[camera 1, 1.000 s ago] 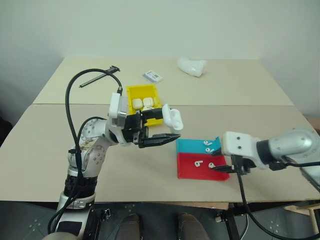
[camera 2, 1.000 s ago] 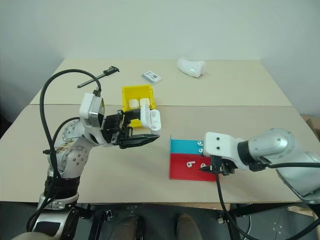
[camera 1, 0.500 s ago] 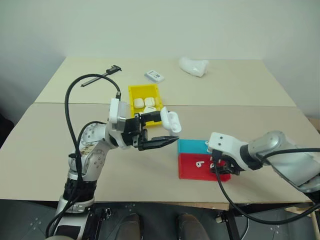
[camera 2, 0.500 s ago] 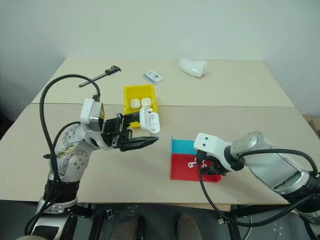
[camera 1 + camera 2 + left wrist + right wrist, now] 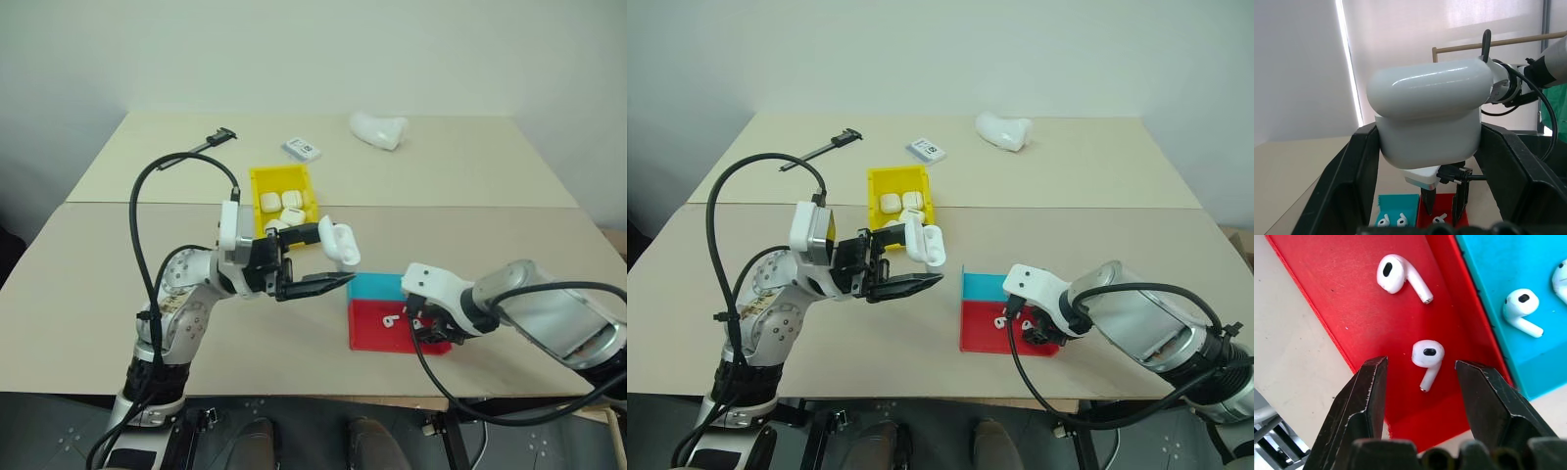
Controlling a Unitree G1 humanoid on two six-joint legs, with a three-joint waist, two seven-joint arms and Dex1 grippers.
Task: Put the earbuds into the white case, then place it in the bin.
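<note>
Red tray (image 5: 377, 338) beside blue tray (image 5: 372, 287).

We see our left claw (image 5: 908, 262) raised over the beige counter (image 5: 1097, 186), clamped around the small glossy white rounded case (image 5: 924, 243), lid flipped up. Just behind it sits the bright yellow rectangular plastic bin (image 5: 895, 186) with white cases inside. Our right claw (image 5: 1027, 326) points down, fingers apart, over the shallow red plastic tray (image 5: 982, 334), beside a tiny white earbud (image 5: 1000, 321); the shallow blue tray (image 5: 982, 287) adjoins behind.
</note>
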